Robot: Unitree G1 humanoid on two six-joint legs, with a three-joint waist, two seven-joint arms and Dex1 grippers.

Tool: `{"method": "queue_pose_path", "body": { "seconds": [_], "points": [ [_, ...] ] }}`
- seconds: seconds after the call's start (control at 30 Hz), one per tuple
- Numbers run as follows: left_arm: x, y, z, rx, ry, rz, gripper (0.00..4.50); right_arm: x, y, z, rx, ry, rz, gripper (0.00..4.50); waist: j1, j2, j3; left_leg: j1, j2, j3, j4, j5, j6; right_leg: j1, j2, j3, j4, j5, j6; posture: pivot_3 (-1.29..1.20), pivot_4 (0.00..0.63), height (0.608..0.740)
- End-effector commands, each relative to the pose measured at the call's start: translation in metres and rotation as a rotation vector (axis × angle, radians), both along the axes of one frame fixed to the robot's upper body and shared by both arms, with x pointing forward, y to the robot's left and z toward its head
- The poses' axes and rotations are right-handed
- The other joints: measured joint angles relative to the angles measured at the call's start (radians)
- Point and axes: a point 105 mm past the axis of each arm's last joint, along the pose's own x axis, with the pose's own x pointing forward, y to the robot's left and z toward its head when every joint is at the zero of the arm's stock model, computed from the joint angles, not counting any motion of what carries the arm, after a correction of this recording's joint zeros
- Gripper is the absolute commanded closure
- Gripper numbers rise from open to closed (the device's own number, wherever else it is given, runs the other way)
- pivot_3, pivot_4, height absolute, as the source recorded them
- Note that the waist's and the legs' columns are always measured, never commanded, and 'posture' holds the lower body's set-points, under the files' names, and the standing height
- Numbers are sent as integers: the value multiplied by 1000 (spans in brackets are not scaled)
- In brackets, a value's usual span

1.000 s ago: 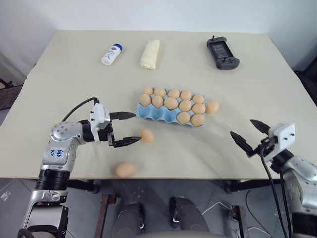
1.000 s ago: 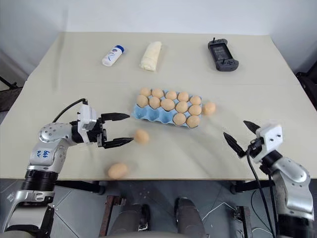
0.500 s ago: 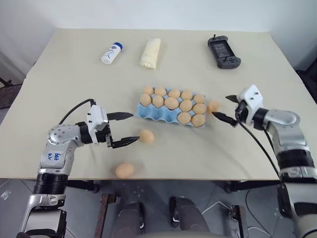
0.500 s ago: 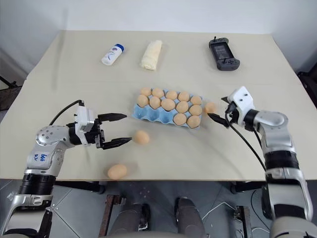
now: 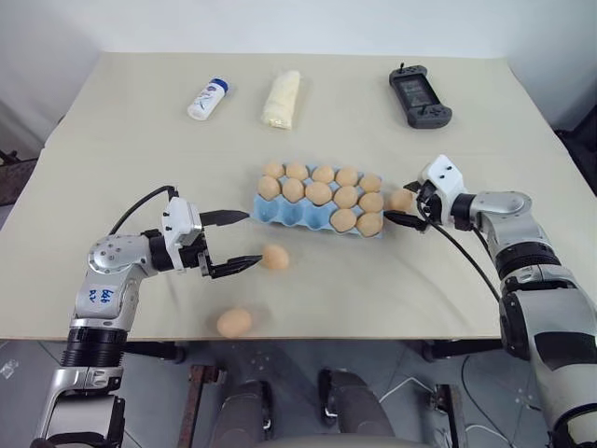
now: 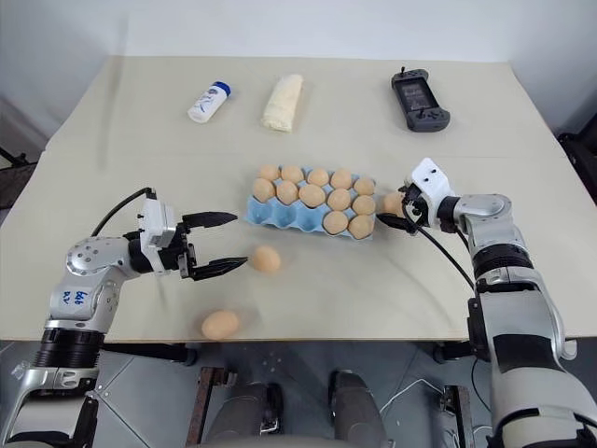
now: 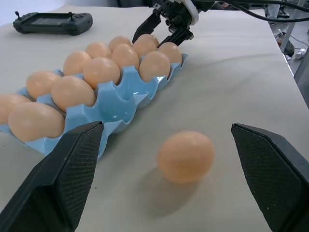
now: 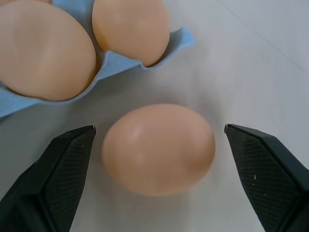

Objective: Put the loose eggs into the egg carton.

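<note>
1 loose egg lies between open fingers [image 8: 55, 169].

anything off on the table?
Three eggs lie loose outside the egg carton: one beside its right end between the right gripper's open fingers, one off the left gripper, one near the table's front edge. Nothing looks broken.

My left gripper [image 5: 236, 241] sits level, jaws spread wide; my right gripper [image 6: 395, 212] angles downward, jaws parted
</note>
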Motion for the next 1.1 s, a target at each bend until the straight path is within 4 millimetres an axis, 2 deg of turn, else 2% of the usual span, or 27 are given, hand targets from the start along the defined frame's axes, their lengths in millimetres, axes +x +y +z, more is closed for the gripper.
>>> {"method": "queue_pose_path", "body": {
  "seconds": [0.03, 0.13, 0.33, 0.4, 0.57, 0.63, 0.73, 0.8, 0.87, 0.97, 1.1],
  "points": [
    [1, 4, 13, -15, -55, 10, 0, 3, 1, 17, 41, -64, 10, 901, -2, 0, 0, 0, 0, 0, 0, 0, 0, 0, 0, 0, 0, 0, 0, 0, 150, 740],
    [1, 6, 12, -13, -57, 16, 0, 1, -1, 25, 79, -103, 22, 1936, -6, 0, 0, 0, 0, 0, 0, 0, 0, 0, 0, 0, 0, 0, 0, 0, 150, 740],
    [1, 12, 10, -10, -53, 42, 0, -11, -14, 36, 77, -143, 68, 1936, -12, 0, 0, 0, 0, 0, 0, 0, 0, 0, 0, 0, 0, 0, 0, 0, 150, 740],
    [1, 14, 9, -10, -49, 51, 0, -18, -10, 43, 80, -152, 123, 1936, -12, 0, 0, 0, 0, 0, 0, 0, 0, 0, 0, -1, 0, 0, 0, 0, 150, 740],
    [2, 16, 7, -12, -41, 59, 0, -36, 23, 57, 101, -170, 252, 1936, -16, 0, 0, 0, 1, 0, 0, -1, -1, 0, 0, -1, 0, 0, 0, 0, 150, 740],
    [3, 17, 6, -14, -34, 62, 0, -44, 56, 58, 120, -153, 294, 1936, -17, 0, 0, 0, 1, -1, 0, 0, -1, 0, 0, -1, 1, 0, 0, 0, 150, 740],
    [3, 18, 5, -16, -30, 64, 0, -53, 76, 58, 142, -137, 319, 1936, -15, 0, 0, 1, 2, -1, 0, -1, -1, -1, 0, -2, 3, 0, 0, 0, 150, 740],
    [4, 23, 0, -13, -12, 87, 0, -56, 113, 50, 164, -115, 350, 1936, -13, 0, 0, 1, 1, -2, 0, -1, 0, -1, 0, -2, 3, 0, 0, 0, 150, 740],
    [5, 29, -4, -10, 2, 112, 0, -56, 137, 45, 173, -102, 358, 1936, -16, 0, 0, 1, 1, -2, 0, -1, 1, -1, 0, -2, 3, 0, 0, 0, 150, 740],
    [5, 36, -6, -6, 8, 140, 0, -52, 155, 41, 180, -79, 348, 1936, -16, 0, 0, 0, 1, -2, 0, -1, 1, -2, 0, -2, 3, 0, -1, 0, 150, 740],
    [4, 40, -7, -5, 9, 157, 0, -49, 166, 37, 178, -66, 341, 1936, -10, 0, 0, -2, 1, -3, 0, -1, -1, -3, -2, -6, 2, 0, 0, 0, 150, 740]
  ]
}}
